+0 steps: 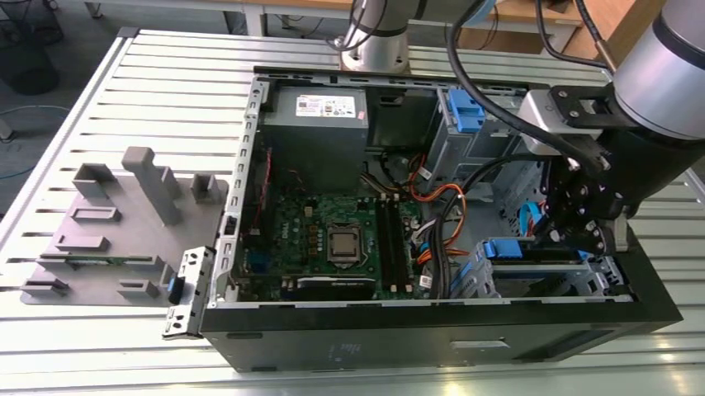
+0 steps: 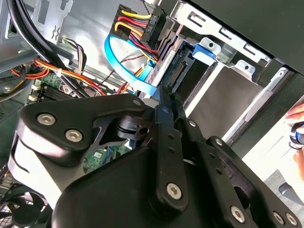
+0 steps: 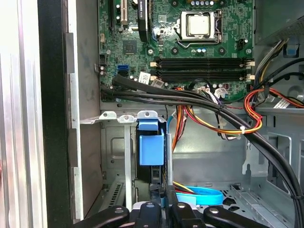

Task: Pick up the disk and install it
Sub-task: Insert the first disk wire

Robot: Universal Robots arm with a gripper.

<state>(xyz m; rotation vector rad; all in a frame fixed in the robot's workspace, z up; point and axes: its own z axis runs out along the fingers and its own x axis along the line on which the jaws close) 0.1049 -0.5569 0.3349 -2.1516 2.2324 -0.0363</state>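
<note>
One open computer case lay on the slatted table, with one motherboard on its floor and one grey power-supply box toward the upper middle of the exterior view. One grey fixture sat at that view's left, outside the case. Two blue-latched drive bays showed along the case's side on the exterior view's right, one upper and one lower.

One disk stood on edge in the lower bay, its blue rail end facing the first wrist view; in the second wrist view its connector edge showed beneath a blue tab. One flat blue cable curled just beside it.

The single arm entered from the upper right of the exterior view and bent steeply down into the case's lower right corner. Its gripper pointed at the bay, fingers pressed together, the tips just beside the disk's end; whether they touched it could not be told.
</note>
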